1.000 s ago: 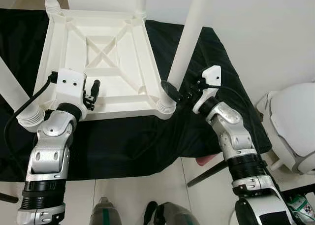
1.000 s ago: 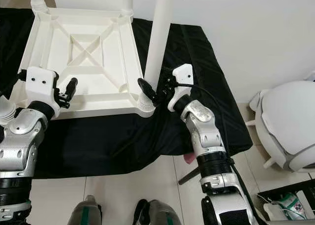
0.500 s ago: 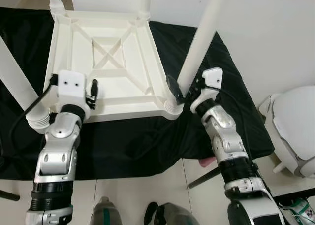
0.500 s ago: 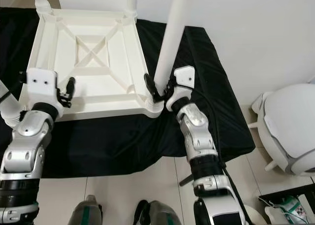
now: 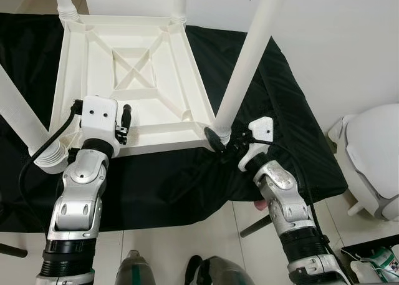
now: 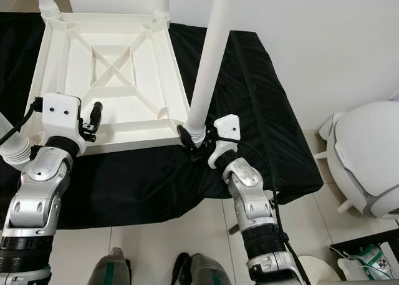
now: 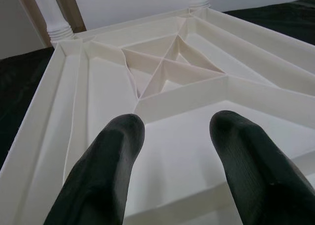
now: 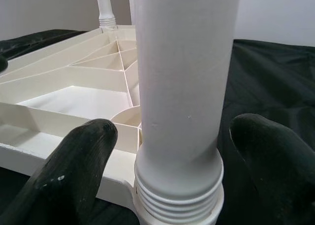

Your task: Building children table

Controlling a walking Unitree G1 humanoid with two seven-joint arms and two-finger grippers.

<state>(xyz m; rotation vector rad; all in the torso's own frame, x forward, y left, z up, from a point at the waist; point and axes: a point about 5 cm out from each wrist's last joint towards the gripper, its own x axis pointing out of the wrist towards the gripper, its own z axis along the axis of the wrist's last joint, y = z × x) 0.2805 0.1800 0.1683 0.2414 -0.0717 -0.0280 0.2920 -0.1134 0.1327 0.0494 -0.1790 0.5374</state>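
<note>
Right pincer (image 8: pixel 167 136) is released, straddling the table leg (image 8: pixel 184 77) base; left pincer (image 7: pixel 172 156) is released above the upturned tabletop (image 5: pixel 124 73).

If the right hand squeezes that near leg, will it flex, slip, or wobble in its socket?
The leg looks like a smooth, rigid plastic tube, so it likely won't flex but may slip between the fingers. Its ribbed base sits in the corner of the upturned tabletop; probably light, so pushing may slide everything on the black cloth.
</note>
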